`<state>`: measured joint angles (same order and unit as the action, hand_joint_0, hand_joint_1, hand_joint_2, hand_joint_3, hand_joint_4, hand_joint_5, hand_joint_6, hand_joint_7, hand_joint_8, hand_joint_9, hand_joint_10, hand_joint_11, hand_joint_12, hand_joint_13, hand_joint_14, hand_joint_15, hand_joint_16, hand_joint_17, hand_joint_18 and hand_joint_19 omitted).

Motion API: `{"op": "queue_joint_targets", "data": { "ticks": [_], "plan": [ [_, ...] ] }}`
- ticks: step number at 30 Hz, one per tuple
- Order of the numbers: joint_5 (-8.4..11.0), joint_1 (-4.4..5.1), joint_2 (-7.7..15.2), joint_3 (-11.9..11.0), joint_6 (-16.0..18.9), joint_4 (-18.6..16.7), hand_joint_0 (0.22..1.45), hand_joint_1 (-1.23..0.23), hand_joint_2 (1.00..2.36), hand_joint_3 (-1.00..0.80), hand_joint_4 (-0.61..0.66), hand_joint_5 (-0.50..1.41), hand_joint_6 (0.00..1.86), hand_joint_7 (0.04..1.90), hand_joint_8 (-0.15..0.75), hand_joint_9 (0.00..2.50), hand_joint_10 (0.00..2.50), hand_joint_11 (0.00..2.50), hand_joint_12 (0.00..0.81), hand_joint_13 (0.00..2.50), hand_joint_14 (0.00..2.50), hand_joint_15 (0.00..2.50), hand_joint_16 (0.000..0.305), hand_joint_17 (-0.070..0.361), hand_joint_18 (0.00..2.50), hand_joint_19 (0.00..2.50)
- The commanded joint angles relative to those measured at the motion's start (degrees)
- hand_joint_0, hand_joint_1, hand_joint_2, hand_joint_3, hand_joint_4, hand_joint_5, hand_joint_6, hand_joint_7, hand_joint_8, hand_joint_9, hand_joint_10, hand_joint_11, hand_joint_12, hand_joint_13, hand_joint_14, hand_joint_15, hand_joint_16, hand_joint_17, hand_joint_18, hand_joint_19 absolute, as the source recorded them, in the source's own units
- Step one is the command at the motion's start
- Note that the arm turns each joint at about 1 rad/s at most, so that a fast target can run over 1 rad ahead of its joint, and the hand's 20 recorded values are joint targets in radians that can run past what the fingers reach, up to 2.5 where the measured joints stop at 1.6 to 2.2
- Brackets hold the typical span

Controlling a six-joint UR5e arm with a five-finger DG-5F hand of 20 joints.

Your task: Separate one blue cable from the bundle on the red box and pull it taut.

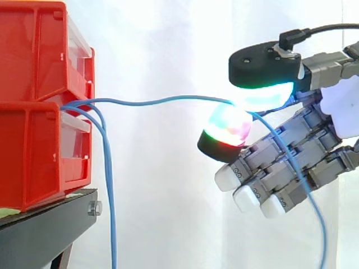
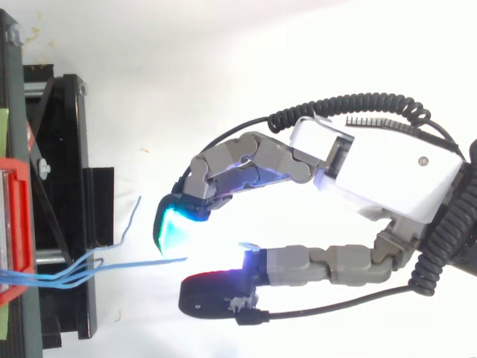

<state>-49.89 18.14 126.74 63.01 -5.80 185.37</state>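
Blue cable [image 1: 151,102], thin and gently wavy, running loose between rounded glowing pads [image 1: 263,92] of robot hand [image 1: 325,162]

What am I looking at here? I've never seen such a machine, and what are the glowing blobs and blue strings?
It is a robot arm ending in a mechanical hand with fingers and a thumb. The glowing blobs are its own fingertips, thick pads, not lamps. One picture is taken from the side, level with the work; the other looks down on the same scene. At the left, two red bins are stacked on a black stand before a white curtain. The strings are thin blue cables coming out between the bins. The hand has one blue cable running loose between its thumb pad and a finger pad, so it stretches across from the bins to the hand, with a slight wave, not quite taut. The other blue cables hang down beside the bins.
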Motion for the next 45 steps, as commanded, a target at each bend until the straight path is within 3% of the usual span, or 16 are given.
{"op": "queue_joint_targets", "data": {
  "ticks": [1, 45],
  "plan": [
    [-0.03, -0.03, 0.0, 0.0, 0.0, 0.1, 0.63, -0.9, 1.01, -0.02, -0.26, -0.07, 0.95, 0.83, 0.233, 0.62, 0.01, 0.25, 0.382, 0.55, 0.01, 0.37, 0.064, 0.143, 0.45, 0.39],
    [-0.03, 0.06, 0.0, 0.2, 0.0, 0.0, 0.64, -0.9, 1.01, -0.02, -0.25, -0.07, 0.95, 0.84, 0.202, 0.62, 0.01, 0.25, 0.347, 0.55, 0.01, 0.37, 0.053, 0.12, 0.5, 0.47]
  ]
}}
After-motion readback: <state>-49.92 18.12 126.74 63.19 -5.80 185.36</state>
